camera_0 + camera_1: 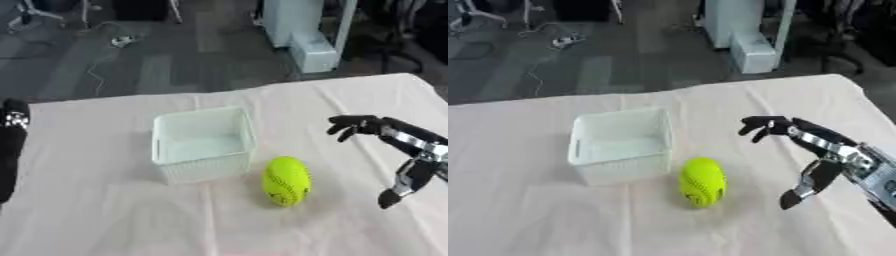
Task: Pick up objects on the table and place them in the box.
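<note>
Hovering spread and empty, the right hand point(820, 150) hangs right of the yellow-green ball point(703, 182), which lies just near-right of the white box point(619, 167) on the table point(527, 215); the left arm point(10, 150) shows at the left edge, its fingers unseen

One white basket point(203, 145), one yellow-green ball point(286, 181), two robot hands: right point(824, 150), left point(12, 135)
</note>
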Controlling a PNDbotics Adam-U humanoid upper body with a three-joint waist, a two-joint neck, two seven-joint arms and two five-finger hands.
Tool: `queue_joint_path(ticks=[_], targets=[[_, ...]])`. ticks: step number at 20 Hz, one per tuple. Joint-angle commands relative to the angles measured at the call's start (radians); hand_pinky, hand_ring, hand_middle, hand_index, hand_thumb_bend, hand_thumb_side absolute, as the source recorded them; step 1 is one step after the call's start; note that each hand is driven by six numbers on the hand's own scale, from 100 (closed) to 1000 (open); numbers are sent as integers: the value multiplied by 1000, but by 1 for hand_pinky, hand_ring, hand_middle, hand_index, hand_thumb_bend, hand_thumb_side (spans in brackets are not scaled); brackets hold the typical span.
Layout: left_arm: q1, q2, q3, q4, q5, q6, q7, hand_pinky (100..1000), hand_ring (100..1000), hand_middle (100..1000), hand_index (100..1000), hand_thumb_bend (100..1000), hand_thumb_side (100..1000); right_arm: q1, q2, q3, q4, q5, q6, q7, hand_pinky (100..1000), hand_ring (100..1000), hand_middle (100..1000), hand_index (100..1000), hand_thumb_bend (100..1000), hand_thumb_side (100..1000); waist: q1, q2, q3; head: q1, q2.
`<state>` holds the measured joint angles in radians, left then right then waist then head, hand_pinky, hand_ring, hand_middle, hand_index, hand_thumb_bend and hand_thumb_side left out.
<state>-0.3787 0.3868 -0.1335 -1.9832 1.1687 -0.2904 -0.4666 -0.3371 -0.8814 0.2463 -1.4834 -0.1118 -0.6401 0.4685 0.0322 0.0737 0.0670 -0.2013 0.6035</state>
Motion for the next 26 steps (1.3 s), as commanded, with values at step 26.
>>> queue_joint_path(ticks=[26], targets=[[-89, -49, -12, -17, 61, 39, 25, 100, 288, 439, 682, 128, 736, -126, -5, 20, 99, 241, -174, -64, 792, 968, 826, 936, 959, 544, -9, 2, 63, 2, -135]])
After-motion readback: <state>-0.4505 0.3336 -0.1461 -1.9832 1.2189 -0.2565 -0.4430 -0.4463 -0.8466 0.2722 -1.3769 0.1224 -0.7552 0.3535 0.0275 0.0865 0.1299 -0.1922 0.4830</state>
